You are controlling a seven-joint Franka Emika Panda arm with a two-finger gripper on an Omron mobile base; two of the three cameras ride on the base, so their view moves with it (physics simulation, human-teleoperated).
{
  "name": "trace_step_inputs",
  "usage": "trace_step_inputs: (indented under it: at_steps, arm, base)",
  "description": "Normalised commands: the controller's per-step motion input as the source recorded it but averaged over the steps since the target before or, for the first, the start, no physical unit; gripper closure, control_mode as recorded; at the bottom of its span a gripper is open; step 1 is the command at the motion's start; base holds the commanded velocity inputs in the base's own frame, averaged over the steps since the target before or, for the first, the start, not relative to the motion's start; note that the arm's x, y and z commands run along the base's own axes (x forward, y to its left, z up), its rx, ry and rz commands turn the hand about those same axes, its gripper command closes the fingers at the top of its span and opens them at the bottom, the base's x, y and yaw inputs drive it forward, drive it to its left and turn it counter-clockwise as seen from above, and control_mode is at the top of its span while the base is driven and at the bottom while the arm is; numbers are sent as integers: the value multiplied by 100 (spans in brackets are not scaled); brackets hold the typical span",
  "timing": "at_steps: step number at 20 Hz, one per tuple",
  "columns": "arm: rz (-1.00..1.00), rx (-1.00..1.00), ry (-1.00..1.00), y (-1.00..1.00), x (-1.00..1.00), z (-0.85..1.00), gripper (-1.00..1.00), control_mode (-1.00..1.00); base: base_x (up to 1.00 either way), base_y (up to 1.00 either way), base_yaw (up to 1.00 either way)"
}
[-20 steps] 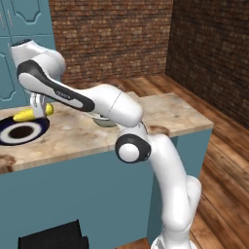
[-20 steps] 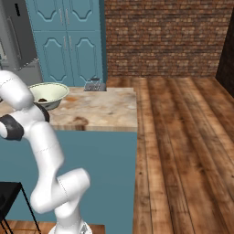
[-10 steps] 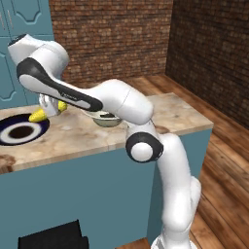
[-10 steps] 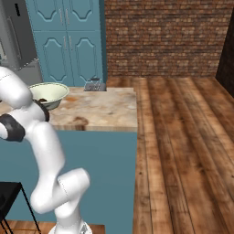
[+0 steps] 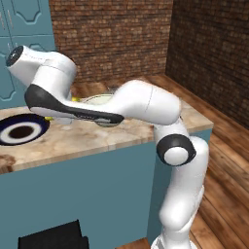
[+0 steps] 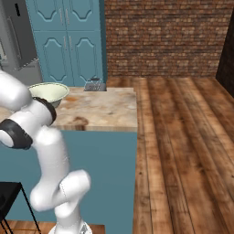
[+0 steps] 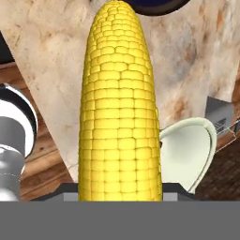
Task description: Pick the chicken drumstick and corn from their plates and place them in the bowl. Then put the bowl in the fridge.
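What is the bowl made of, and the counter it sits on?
The bowl looks like glazed ceramic: smooth, pale cream-green, softly shiny. The counter looks like polished stone, perhaps marble: beige with mottled brown veins. Both are rendered, so it's a guess.

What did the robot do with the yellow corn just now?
The white robot arm swung right, carrying the bright yellow corn cob off the navy-rimmed plate toward the pale cream-green bowl. The gripper stayed closed on the cob throughout. Plate, bowl and marble counter did not move.
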Motion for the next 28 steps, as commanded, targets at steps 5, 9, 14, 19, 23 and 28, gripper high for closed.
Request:
trace_step_inputs:
  at_steps: [5, 9, 14, 19, 23, 28]
  arm:
    - [0, 43, -14, -71, -2, -23, 100, -100]
    - [0, 40, 0, -51, 32, 8, 100, -100]
    - [0, 37, 0, -45, 27, 6, 100, -100]
    - [-12, 22, 2, -36, 38, 9, 100, -100]
    - [-15, 15, 21, -16, 41, 20, 100, -100]
    - [-18, 4, 30, -5, 41, 24, 100, -100]
  base:
    - [0, 0, 0]
    - [0, 0, 0]
    - [0, 0, 0]
    - [0, 0, 0]
    - [0, 0, 0]
    - [0, 0, 0]
